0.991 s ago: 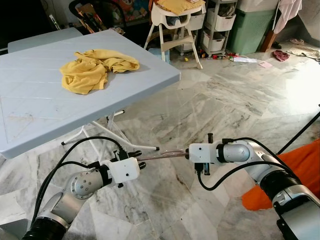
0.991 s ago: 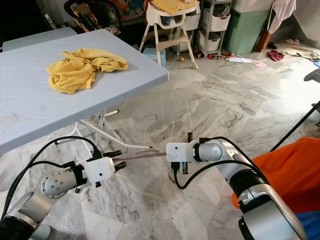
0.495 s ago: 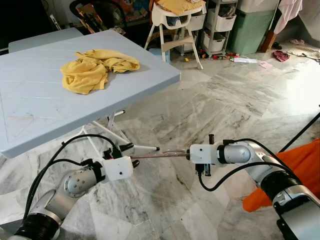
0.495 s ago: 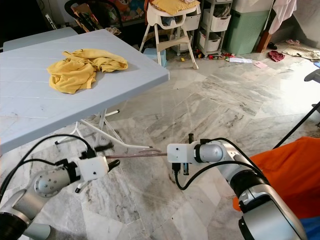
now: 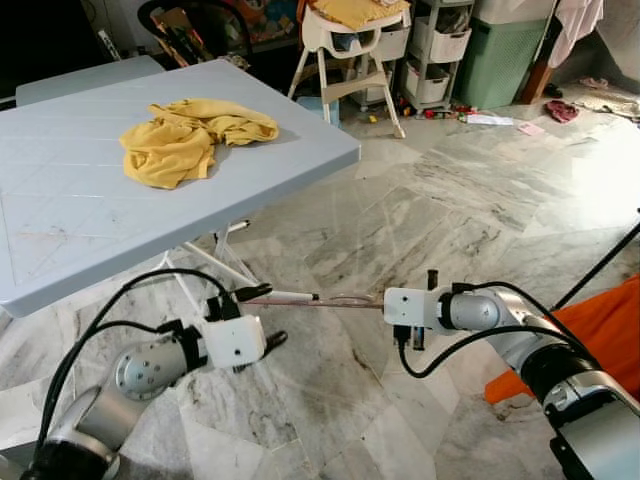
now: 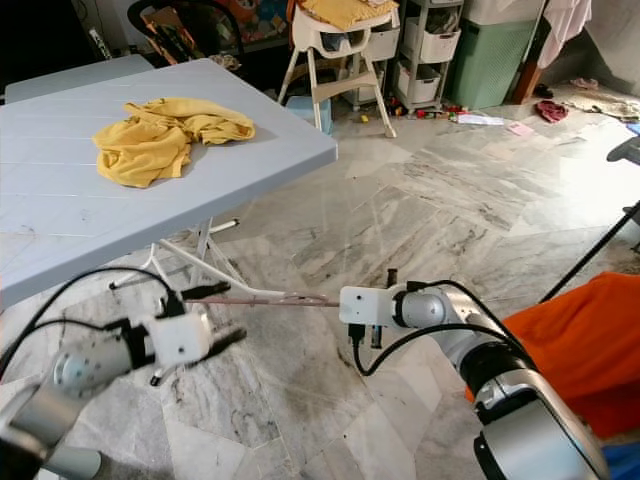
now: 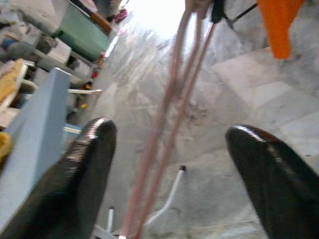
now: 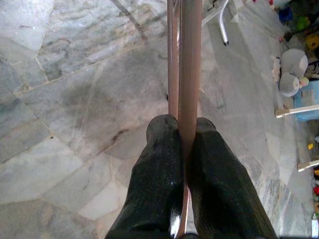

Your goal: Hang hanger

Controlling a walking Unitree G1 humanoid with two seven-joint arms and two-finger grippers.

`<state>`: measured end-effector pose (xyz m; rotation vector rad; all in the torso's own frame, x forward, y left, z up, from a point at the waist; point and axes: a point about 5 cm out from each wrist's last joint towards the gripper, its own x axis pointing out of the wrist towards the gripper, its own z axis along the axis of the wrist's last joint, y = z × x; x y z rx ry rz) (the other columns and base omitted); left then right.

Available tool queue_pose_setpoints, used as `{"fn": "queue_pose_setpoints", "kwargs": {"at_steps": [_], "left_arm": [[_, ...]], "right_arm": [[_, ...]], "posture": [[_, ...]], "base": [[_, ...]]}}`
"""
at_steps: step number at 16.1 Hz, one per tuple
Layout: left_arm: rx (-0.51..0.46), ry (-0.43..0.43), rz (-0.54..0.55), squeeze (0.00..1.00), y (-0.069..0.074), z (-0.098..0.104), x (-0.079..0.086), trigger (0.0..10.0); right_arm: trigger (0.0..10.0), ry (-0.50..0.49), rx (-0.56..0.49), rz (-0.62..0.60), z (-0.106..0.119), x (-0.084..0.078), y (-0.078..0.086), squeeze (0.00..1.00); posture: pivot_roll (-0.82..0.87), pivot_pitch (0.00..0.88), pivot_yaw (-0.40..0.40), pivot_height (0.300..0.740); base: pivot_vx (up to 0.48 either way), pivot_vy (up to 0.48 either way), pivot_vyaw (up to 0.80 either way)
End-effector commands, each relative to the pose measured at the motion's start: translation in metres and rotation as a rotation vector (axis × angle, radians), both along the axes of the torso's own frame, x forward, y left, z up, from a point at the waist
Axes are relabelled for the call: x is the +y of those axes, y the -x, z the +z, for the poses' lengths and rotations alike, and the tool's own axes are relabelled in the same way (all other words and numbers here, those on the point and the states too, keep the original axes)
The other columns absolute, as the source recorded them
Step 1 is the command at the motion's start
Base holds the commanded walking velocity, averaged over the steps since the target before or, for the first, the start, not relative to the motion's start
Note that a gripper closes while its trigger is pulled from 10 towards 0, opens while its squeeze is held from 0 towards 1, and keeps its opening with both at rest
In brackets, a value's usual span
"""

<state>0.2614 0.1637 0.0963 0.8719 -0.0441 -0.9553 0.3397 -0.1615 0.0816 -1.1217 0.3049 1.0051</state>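
Clamped between the fingers of the right gripper (image 8: 182, 164) is one end of a thin pinkish-brown hanger (image 5: 330, 300). Its long axis is held roughly level above the marble floor (image 5: 480, 200), pointing toward the left gripper (image 7: 172, 164), whose fingers are spread apart around the rods without touching. A yellow cloth (image 5: 190, 135) is seen on the blue counter (image 5: 60, 220).

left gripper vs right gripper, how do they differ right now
The left gripper has its black fingers spread wide, with the thin pink hanger passing between them untouched. The right gripper is closed, its black fingers pinching that hanger. Both are held low over the grey marble floor, pointing toward each other.
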Motion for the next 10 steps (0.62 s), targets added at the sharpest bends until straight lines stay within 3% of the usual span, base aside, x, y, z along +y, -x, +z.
{"fn": "queue_pose_setpoints", "kwargs": {"at_steps": [1,6,10], "left_arm": [[0.033,-0.005,-0.028,1.0,0.006,-0.002,-0.002,10.0],[0.021,-0.001,0.016,1.0,0.006,-0.001,0.005,10.0],[-0.023,0.114,0.152,1.0,0.003,-0.001,0.01,10.0]], "right_arm": [[0.0,0.013,-0.015,-0.009,0.003,0.0,-0.004,0.0],[0.0,0.035,-0.015,-0.024,0.0,-0.004,-0.003,0.0],[0.0,0.061,-0.008,-0.071,-0.006,-0.011,-0.002,0.0]], "posture": [[-0.07,0.022,0.03,0.74],[-0.07,0.023,0.028,0.74],[-0.07,0.025,0.028,0.74]], "base": [[0.0,0.0,0.0],[0.0,0.0,0.0],[0.0,0.0,0.0]]}}
